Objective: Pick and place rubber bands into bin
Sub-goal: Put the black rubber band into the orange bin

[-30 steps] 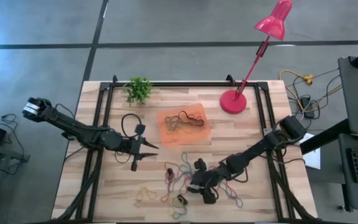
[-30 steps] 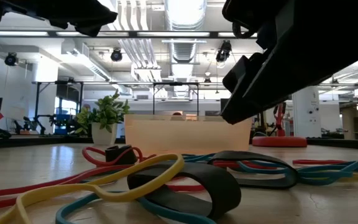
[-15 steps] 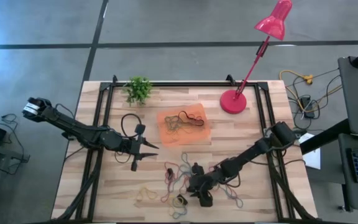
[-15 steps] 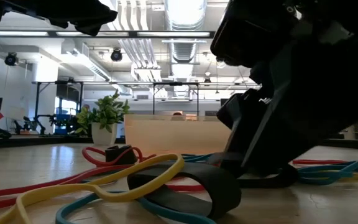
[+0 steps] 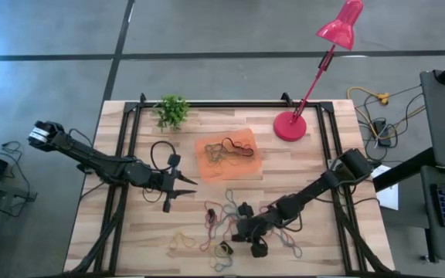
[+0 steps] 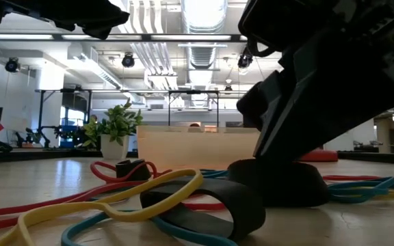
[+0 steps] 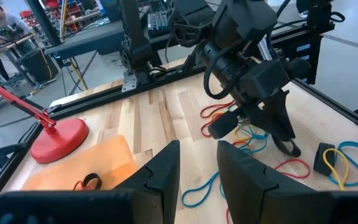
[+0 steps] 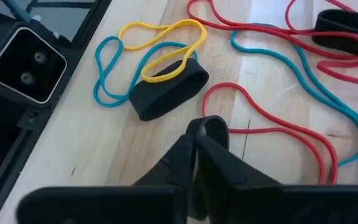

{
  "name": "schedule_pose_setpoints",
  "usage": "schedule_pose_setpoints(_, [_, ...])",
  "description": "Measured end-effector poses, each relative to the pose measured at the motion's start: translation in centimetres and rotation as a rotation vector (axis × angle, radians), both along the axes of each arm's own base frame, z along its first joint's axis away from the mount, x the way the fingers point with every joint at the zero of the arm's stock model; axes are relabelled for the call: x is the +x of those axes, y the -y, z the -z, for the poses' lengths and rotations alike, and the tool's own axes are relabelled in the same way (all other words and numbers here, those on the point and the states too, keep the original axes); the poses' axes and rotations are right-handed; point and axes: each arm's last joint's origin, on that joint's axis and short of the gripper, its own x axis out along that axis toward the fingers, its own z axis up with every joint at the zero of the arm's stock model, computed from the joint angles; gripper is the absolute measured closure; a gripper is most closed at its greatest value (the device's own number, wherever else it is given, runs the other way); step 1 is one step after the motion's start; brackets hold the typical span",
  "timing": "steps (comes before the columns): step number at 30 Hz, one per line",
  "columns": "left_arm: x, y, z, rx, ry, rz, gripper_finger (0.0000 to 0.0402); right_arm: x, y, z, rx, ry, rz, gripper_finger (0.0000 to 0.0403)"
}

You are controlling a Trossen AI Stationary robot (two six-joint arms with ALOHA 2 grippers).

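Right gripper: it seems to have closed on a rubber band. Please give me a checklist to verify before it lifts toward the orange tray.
1. Grip: ok. The right gripper is shut on a black rubber band, which loops out at its tips.
2. Only one band caught: cannot tell. A thin red rubber band lies right beside the fingers.
3. Target ready: ok. The translucent orange rectangular bin lies flat mid-table, with some bands already inside.
4. Path free: ok. The left gripper hovers open, left of the bin.
5. Lamp clearance: ok. The round red lamp base stands apart, right of the bin.
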Motion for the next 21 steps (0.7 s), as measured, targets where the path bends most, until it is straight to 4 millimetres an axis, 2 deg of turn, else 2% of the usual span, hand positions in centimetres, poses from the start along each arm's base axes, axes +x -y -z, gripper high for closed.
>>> schedule_pose_setpoints(5, [0.00, 0.00, 0.00, 0.000, 0.000, 0.000, 0.0310, -0.12, -0.03, 0.02, -0.009, -0.007, 0.001, 0.0394])
schedule_pose_setpoints(21, [0.05, 0.02, 0.08, 0.001, -0.004, 0.000, 0.0310, -0.32, -0.30, 0.10, 0.032, -0.038, 0.032, 0.0390])
